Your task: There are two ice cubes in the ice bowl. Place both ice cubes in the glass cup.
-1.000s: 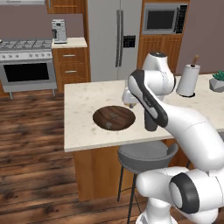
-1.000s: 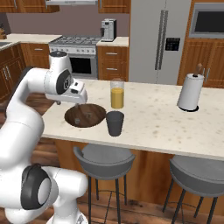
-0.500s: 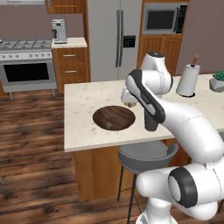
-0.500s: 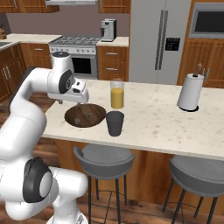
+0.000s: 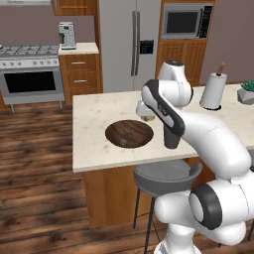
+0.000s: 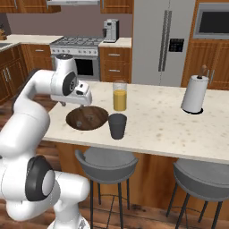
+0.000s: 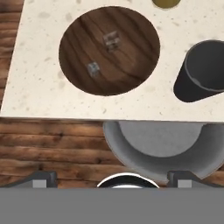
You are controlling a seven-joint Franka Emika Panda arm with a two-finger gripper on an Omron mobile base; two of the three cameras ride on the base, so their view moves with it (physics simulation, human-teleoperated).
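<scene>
1. Since the earlier frames the white arm has swung slightly forward over the counter; bowl, cup and glass sit where they were.
2. Wide shallow dark brown wooden ice bowl [image 7: 109,50] rests on the pale speckled stone counter [image 6: 156,120], near its front edge.
3. Two tiny pale grey translucent ice cubes lie inside the bowl, apart from each other: one [image 7: 111,40] near the middle, the other [image 7: 92,68] closer to the bowl's left side in the hand view.
4. Short dark grey smoky glass cup [image 7: 201,72] stands upright on the counter just beside the bowl, not touching it; nothing visible inside it.
5. Tall clear glass of orange liquid [image 6: 119,95] stands behind the cup, near the bowl's far rim.
6. Two-finger gripper [image 7: 111,178] hangs above the counter's front edge, over the grey round stool seat [image 7: 157,146]; its dark fingertips [image 7: 41,178] stand wide apart and hold nothing.
7. In the right base view the hand [image 6: 82,95] shows at the far-left rim of the bowl, clear of it.
8. White paper towel roll on its upright holder [image 6: 195,93] stands well apart at the counter's right.
</scene>
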